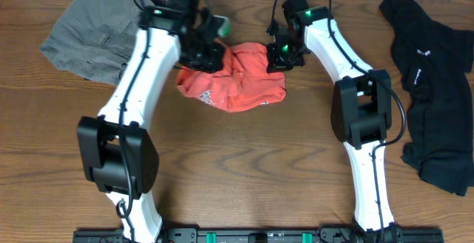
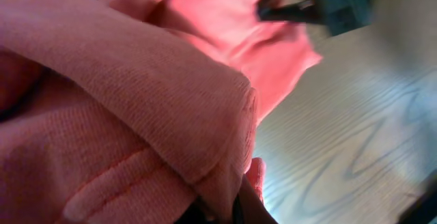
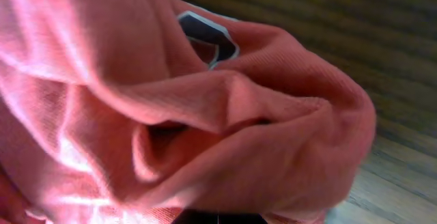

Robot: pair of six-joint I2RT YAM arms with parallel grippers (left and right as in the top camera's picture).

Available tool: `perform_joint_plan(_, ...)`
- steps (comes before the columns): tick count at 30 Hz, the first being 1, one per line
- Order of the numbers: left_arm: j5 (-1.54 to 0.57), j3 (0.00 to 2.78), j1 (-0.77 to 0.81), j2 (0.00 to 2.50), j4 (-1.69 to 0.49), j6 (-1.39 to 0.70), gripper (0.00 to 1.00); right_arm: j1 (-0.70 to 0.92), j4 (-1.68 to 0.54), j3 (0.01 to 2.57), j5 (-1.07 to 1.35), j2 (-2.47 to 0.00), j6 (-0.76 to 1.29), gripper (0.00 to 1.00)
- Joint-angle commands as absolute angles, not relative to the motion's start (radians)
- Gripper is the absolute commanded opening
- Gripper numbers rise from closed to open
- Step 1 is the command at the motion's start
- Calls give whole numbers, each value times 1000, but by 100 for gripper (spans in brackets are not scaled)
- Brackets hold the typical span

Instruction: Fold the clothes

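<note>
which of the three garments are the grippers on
The crumpled red t-shirt in the middle; the grey shorts lie apart at far left, the black shirt at far right.

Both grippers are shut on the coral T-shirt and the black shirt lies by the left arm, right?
No: overhead, the black shirt lies by the right arm. The left gripper and right gripper are shut on the coral T-shirt.

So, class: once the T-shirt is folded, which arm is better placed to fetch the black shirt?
Right, probably. The black shirt lies nearer the right gripper; the left gripper is on the T-shirt, nearer the shorts. Both grip the T-shirt.
</note>
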State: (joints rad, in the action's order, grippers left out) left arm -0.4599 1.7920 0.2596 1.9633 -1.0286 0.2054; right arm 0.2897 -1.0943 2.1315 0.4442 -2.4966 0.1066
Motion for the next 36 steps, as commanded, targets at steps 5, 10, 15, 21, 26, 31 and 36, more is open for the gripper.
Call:
perform_joint_plan(5,-462,1803,381,1945,-928,196,6,307,-1093,2129,453,-2545,127,1)
perform_joint_plan(10,-461,1803,441,1947,-833,196,6,306,-1093,2129,454,-2545,127,1)
perform_joint_plan(15,-456,1803,480,1950,-793,196,6,301,-1083,2130,469,-2545,127,1)
perform_joint_plan(21,-410,1803,484,1975,-805,179,6,247,-1039,2186,528,-2499,142,1)
perform_joint_plan(26,-407,1803,484,2006,-802,178,6,167,-1039,2288,550,-2393,162,1)
perform_joint_plan(31,-407,1803,484,2028,-786,178,15,85,-1028,2350,550,-2288,181,1)
perform_joint_plan(36,-408,1803,484,2031,-723,174,98,16,-1037,2352,550,-2223,183,1)
